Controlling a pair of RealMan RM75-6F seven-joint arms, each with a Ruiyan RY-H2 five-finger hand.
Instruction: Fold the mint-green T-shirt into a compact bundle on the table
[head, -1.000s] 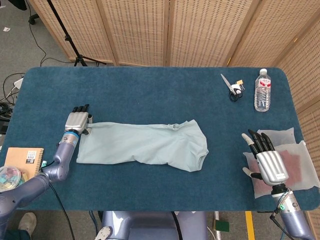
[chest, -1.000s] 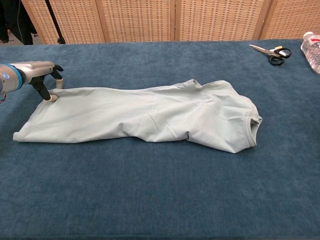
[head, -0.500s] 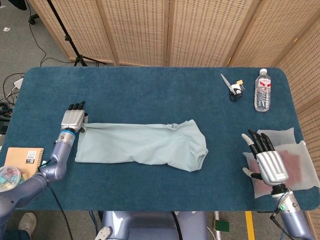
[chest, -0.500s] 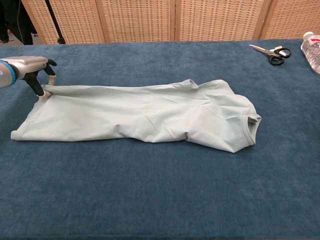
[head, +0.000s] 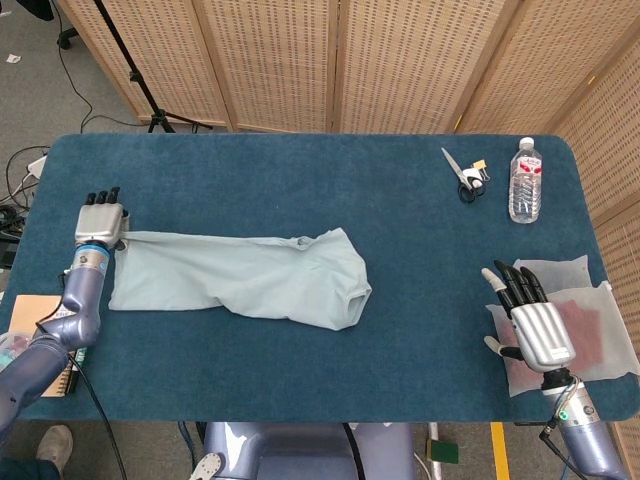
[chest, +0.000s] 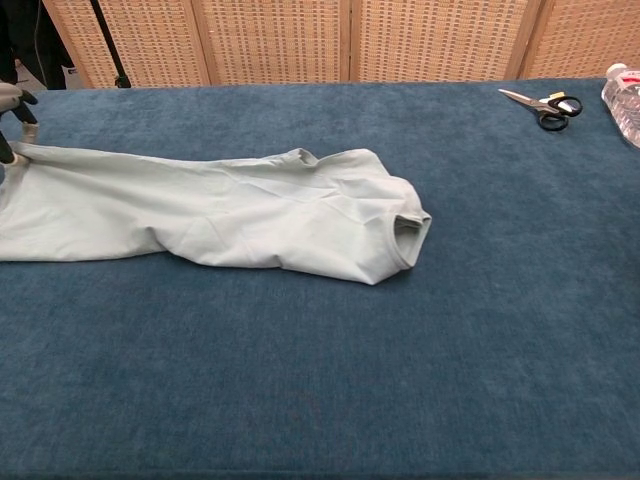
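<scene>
blue-carpeted counter (head: 300, 180) before wicker screens.
left robot hand (head: 100, 222) pinches the mint-green t-shirt (head: 240, 285) corner at the counter's left; right robot hand (head: 528, 320) rests open, fingers spread, near the right edge.

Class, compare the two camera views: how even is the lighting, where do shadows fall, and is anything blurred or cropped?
Head view: soft, even light, no glare, everything sharp; the mint-green T-shirt casts almost no shadow. Chest view: equally even, faint shading under the shirt's folds; the left hand is cropped at the frame edge, as is the water bottle.
</scene>
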